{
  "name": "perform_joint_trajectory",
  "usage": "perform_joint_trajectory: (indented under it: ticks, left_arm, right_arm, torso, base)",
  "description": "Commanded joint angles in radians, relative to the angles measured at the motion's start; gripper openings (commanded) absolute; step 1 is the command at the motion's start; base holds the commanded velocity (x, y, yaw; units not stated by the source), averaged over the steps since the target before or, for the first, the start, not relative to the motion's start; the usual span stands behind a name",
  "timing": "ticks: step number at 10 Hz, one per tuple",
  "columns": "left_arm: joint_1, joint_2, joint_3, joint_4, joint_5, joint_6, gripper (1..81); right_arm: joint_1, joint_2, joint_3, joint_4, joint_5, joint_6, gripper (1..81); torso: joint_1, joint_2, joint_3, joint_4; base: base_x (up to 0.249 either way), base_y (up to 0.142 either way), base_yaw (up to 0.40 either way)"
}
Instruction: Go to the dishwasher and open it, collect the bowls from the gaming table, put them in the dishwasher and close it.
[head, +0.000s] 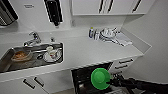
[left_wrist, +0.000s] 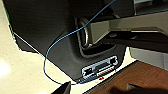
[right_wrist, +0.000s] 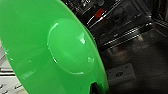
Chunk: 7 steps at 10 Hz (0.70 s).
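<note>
The bright green bowl (head: 100, 78) hangs tilted over the open dishwasher (head: 82, 77), whose dark interior gapes under the white counter. My right gripper (head: 111, 82) comes in from the lower right and is shut on the bowl's rim. The right wrist view has the bowl's inside (right_wrist: 50, 50) up close, with the dishwasher's dark steel inside and wire rack (right_wrist: 130, 45) behind it. The pale bowl and the gaming table are out of view. In the left wrist view there are the robot's dark body (left_wrist: 50, 32), a blue cable and pale floor.
A steel sink (head: 10, 65) with dirty dishes and a tap (head: 33, 38) sits at the counter's left. Stacked dishes and a cloth (head: 111, 35) lie at the back right. White drawers (head: 125, 63) flank the dishwasher on the right, cabinet doors (head: 32, 82) on the left.
</note>
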Motion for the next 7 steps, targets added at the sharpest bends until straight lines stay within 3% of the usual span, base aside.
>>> perform_joint_trajectory:
  ticks: [1,7]
  left_arm:
    - [0.021,-0.009,0.007,0.003,0.054,0.008,81.1]
    - [0.026,-0.018,0.006,0.000,0.045,0.008,81.1]
  right_arm:
    - [0.123,-0.027,0.008,0.018,-0.019,0.002,81.1]
    - [0.088,-0.073,0.048,0.019,-0.019,0.002,81.1]
  torso:
    - [0.000,0.000,0.000,0.000]
    - [0.000,0.000,0.000,0.000]
  base:
    - [0.000,0.000,0.000]
    - [0.000,0.000,0.000]
